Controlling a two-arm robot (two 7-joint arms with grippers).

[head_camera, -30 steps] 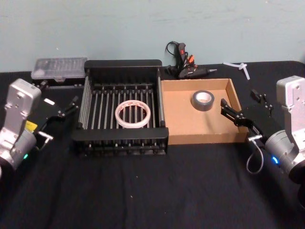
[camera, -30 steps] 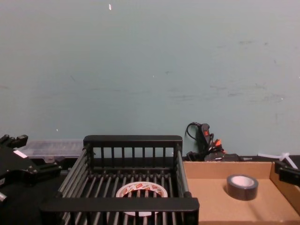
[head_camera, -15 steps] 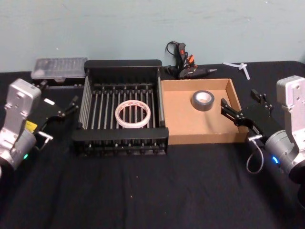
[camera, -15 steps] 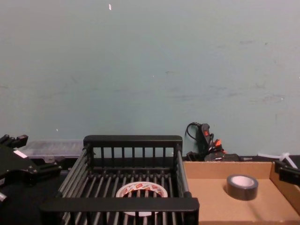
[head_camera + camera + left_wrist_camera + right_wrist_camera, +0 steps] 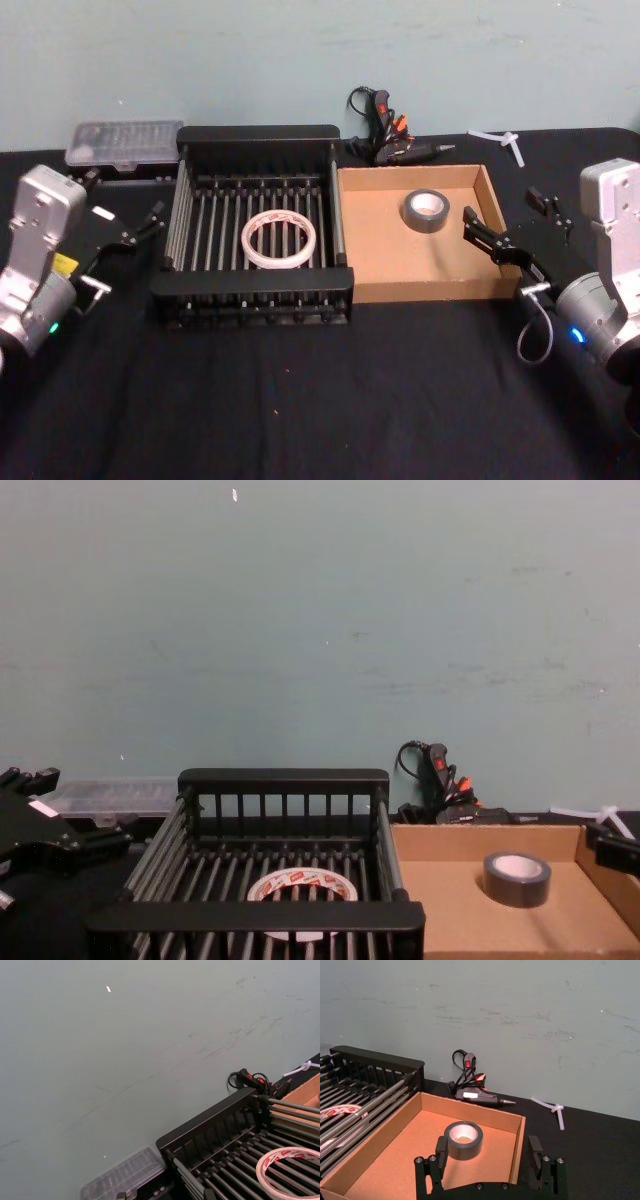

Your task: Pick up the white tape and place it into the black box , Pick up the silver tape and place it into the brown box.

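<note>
Head view: left gripper (image 5: 140,228) at the frame's left edge, right gripper (image 5: 510,235) at the right edge, each angled inward; right gripper's fingers (image 5: 441,1149) spread apart, holding nothing.

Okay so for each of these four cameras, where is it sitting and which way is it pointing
Head: high, looking down at the black box and brown box; left gripper and right gripper flank them.
Chest: low, facing the wall across both boxes; gripper parts at the side edges.
Left wrist: left of the black box, aimed across it at the wall.
Right wrist: right gripper fingers in front, open, facing the silver tape.
Shared: head and chest both show the white tape.
</note>
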